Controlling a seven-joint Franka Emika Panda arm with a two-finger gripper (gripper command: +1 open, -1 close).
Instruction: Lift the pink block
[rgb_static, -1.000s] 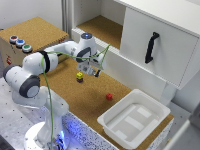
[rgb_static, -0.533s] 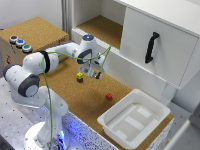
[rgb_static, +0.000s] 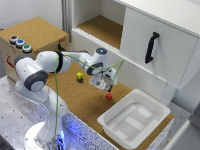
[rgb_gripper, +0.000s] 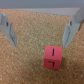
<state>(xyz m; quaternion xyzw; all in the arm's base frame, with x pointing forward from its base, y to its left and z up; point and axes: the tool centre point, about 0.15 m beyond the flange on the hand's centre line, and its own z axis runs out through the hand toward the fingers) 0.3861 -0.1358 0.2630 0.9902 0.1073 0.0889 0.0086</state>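
The pink block (rgb_static: 108, 96) is a tiny reddish cube lying on the cork table top. In the wrist view the block (rgb_gripper: 52, 58) sits below and between the lines of the two fingers, closer to one finger (rgb_gripper: 74, 27) than to the other. My gripper (rgb_static: 105, 87) is open and empty, hovering just above the block and slightly to the exterior view's left of it. In the wrist view the gripper (rgb_gripper: 39, 42) has its jaws wide apart and touches nothing.
A small yellow block (rgb_static: 79, 76) lies to the exterior view's left of the gripper. A white tray (rgb_static: 150, 107) stands to the right of the pink block. A white cabinet with a black handle (rgb_static: 151, 47) rises behind. A cork box with coloured buttons (rgb_static: 20, 42) stands at far left.
My gripper has moved to the exterior view's right and down, from near the yellow block to just above the pink block. The blocks have not moved.
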